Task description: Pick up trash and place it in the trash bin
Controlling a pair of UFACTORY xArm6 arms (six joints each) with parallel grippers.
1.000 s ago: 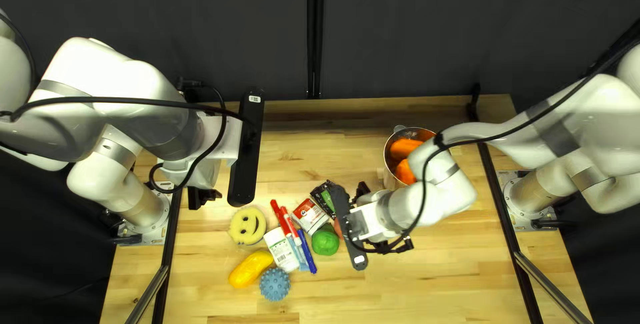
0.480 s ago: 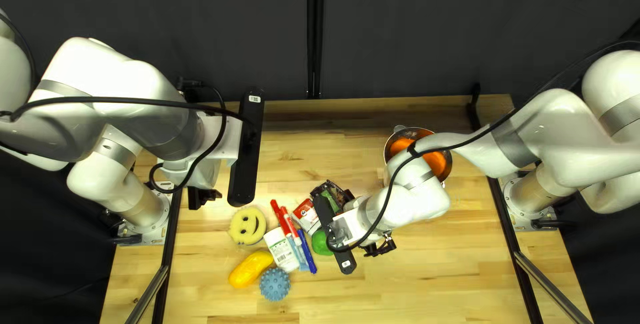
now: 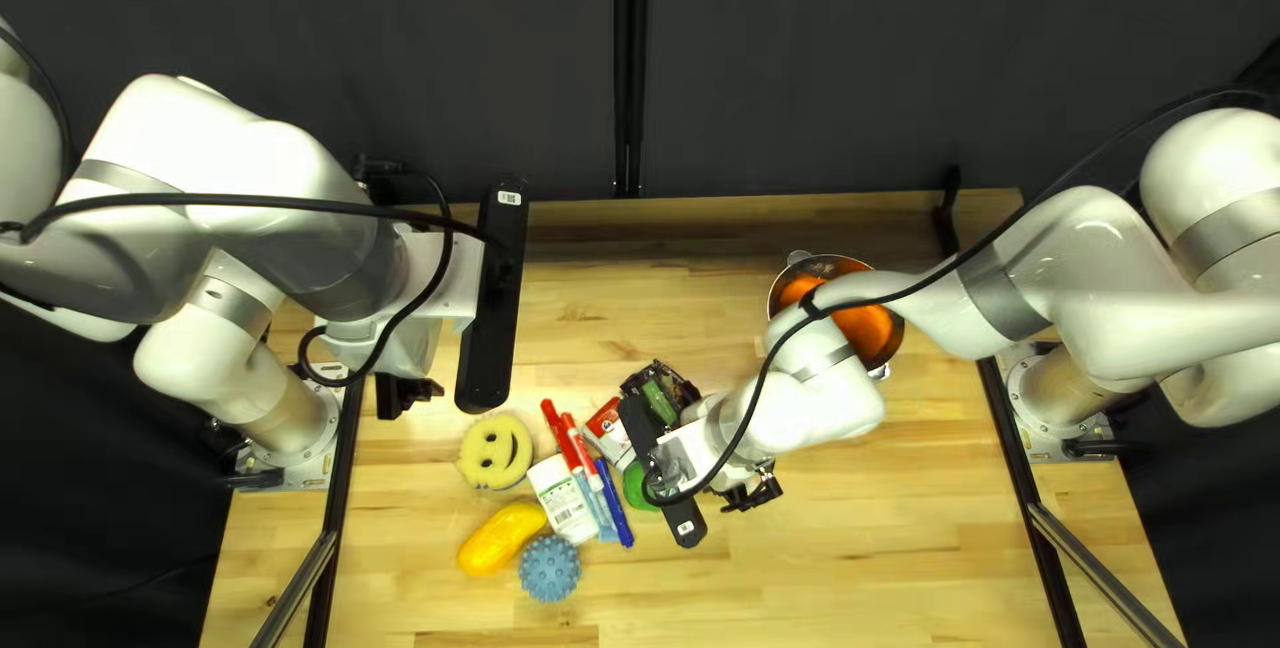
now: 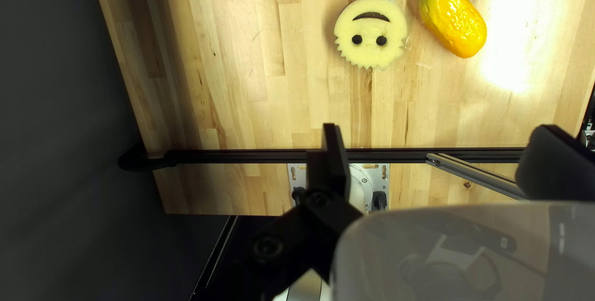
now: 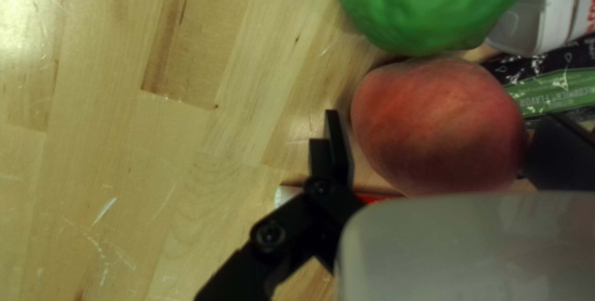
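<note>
Well, metal pot (image 3: 830,264), top left view: likely the bin.
Left gripper (image 4: 441,137), left wrist view: parted, empty.
Peach (image 5: 427,134), right wrist view: likely target, between the right gripper's (image 5: 445,124) parted fingers, beside the green ball (image 5: 427,4); centre, squeeze softly, lift straight.

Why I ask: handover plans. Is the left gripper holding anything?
No: the left gripper stands open, with nothing between its fingers.
</note>
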